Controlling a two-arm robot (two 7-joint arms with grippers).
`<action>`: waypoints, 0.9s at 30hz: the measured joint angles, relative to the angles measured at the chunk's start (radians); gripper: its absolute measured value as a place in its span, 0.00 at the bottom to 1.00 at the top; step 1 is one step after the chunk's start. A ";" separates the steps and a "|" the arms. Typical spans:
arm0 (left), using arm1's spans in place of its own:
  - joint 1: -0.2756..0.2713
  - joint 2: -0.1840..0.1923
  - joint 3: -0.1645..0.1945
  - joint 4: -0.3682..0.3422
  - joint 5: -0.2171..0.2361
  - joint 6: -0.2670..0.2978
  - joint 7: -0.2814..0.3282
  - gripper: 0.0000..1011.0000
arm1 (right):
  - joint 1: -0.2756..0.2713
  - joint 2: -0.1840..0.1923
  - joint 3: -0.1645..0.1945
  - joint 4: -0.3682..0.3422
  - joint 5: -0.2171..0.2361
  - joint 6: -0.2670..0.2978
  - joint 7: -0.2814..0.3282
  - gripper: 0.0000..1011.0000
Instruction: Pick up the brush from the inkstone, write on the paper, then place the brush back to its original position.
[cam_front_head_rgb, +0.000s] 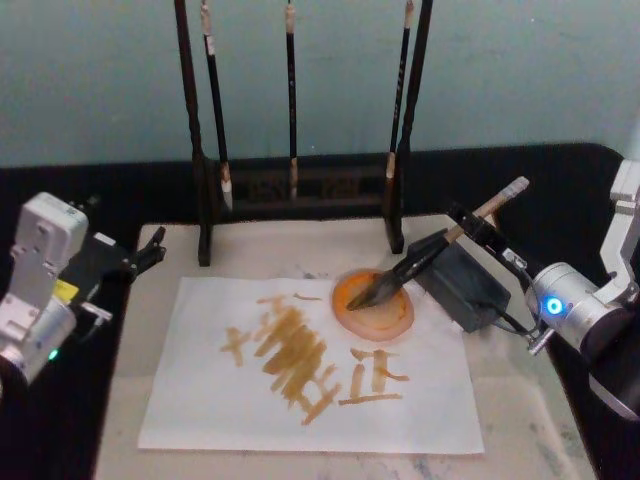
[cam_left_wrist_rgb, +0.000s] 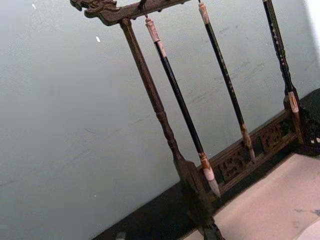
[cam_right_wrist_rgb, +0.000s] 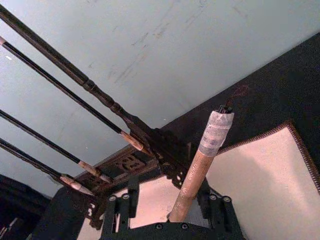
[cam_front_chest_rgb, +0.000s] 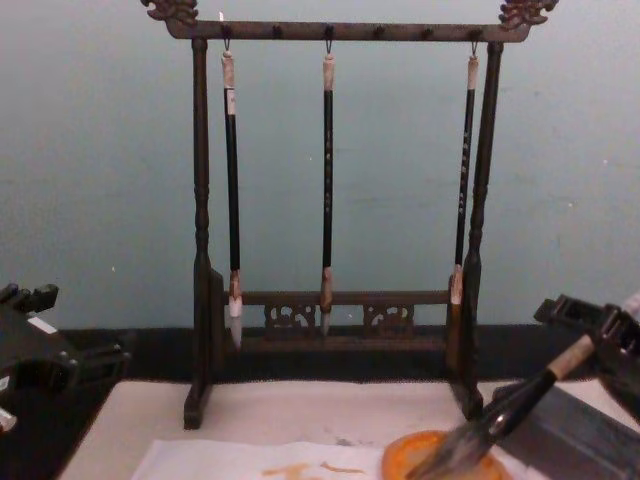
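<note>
The brush (cam_front_head_rgb: 430, 250) slants down to the left, and its bushy tip rests in the round orange inkstone (cam_front_head_rgb: 350, 318). My right gripper (cam_front_head_rgb: 468, 228) is closing on the pale handle, above the grey block. The right wrist view shows the handle (cam_right_wrist_rgb: 200, 165) rising from between the fingers of the right gripper (cam_right_wrist_rgb: 170, 214). From the chest, the brush (cam_front_chest_rgb: 500, 415) dips into the inkstone (cam_front_chest_rgb: 405, 462) from the right gripper (cam_front_chest_rgb: 592, 335). The white paper (cam_front_head_rgb: 200, 410) with orange-yellow strokes lies left of and in front of the inkstone. My left gripper (cam_front_head_rgb: 148, 250) is parked at the mat's far left corner.
A dark wooden rack (cam_front_head_rgb: 205, 200) with three thin hanging brushes (cam_front_chest_rgb: 327, 180) stands along the back of the beige mat (cam_front_head_rgb: 525, 400). A grey rectangular block (cam_front_head_rgb: 470, 290) sits right of the inkstone, under the right gripper. The table around the mat is black.
</note>
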 joint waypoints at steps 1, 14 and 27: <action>0.000 0.000 0.000 0.000 0.000 0.000 0.000 1.00 | 0.000 0.000 0.000 0.000 0.000 0.000 0.000 0.72; 0.000 0.000 0.000 0.000 0.000 0.000 0.000 1.00 | 0.000 0.000 0.001 0.000 -0.001 0.001 0.000 0.32; 0.000 0.000 0.000 0.000 0.000 0.000 0.000 1.00 | 0.000 0.000 0.001 0.000 -0.001 0.001 0.000 0.17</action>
